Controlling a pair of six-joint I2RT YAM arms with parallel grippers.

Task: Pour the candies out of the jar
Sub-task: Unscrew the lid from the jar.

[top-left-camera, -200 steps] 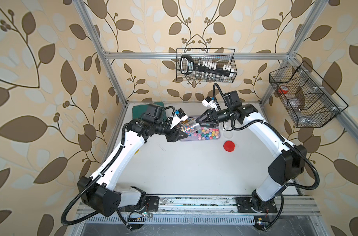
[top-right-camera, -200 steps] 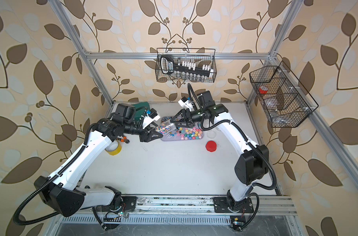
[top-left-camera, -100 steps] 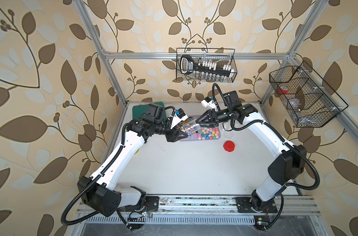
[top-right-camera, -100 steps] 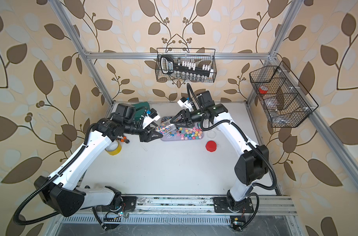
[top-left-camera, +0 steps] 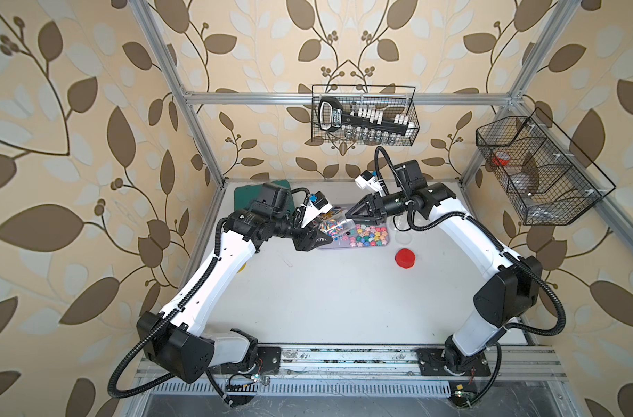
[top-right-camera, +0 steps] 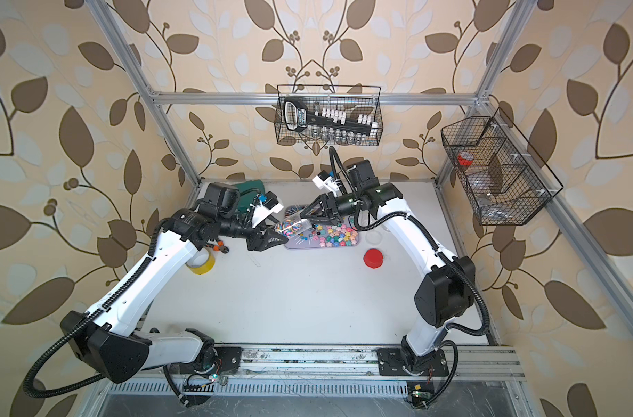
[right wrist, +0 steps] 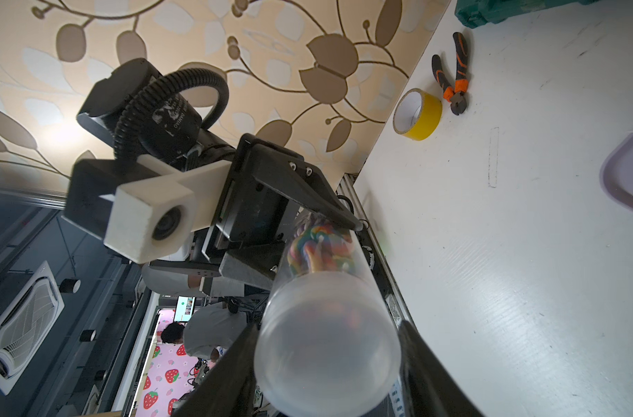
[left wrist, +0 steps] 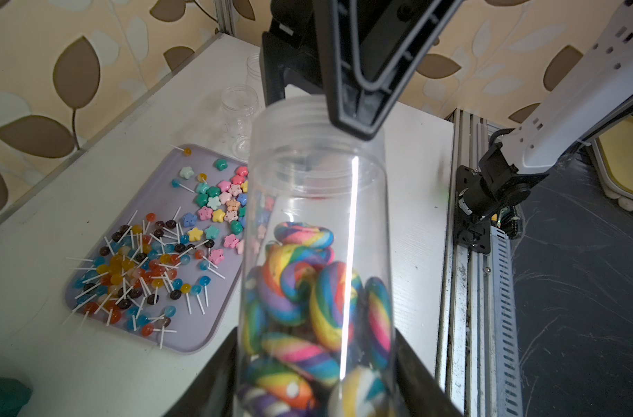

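Note:
A clear plastic jar (left wrist: 315,202) lies tilted, mouth up toward my right gripper, with rainbow-swirled candies (left wrist: 300,281) piled in its lower half. My left gripper (left wrist: 315,335) is shut on the jar's base end. My right gripper (right wrist: 327,332) has a finger on each side of the capped mouth, pressed against it. Both top views show the jar (top-left-camera: 334,226) (top-right-camera: 289,228) spanning between the left gripper (top-left-camera: 317,235) and the right gripper (top-left-camera: 349,215) above the tray's near end. Small lollipops (left wrist: 138,270) and pastel star candies (left wrist: 217,205) lie on the tray.
A red lid (top-left-camera: 405,259) sits on the table right of the tray (top-left-camera: 329,246). Empty clear jars (left wrist: 241,108) stand past the tray's far end. Yellow tape (right wrist: 417,113) and orange-handled pliers (right wrist: 452,75) lie near the left wall. Wire baskets (top-left-camera: 363,115) hang on the back and right walls.
The right gripper's fingers have drawn in around the jar's mouth. Both arms and the jar have hardly moved.

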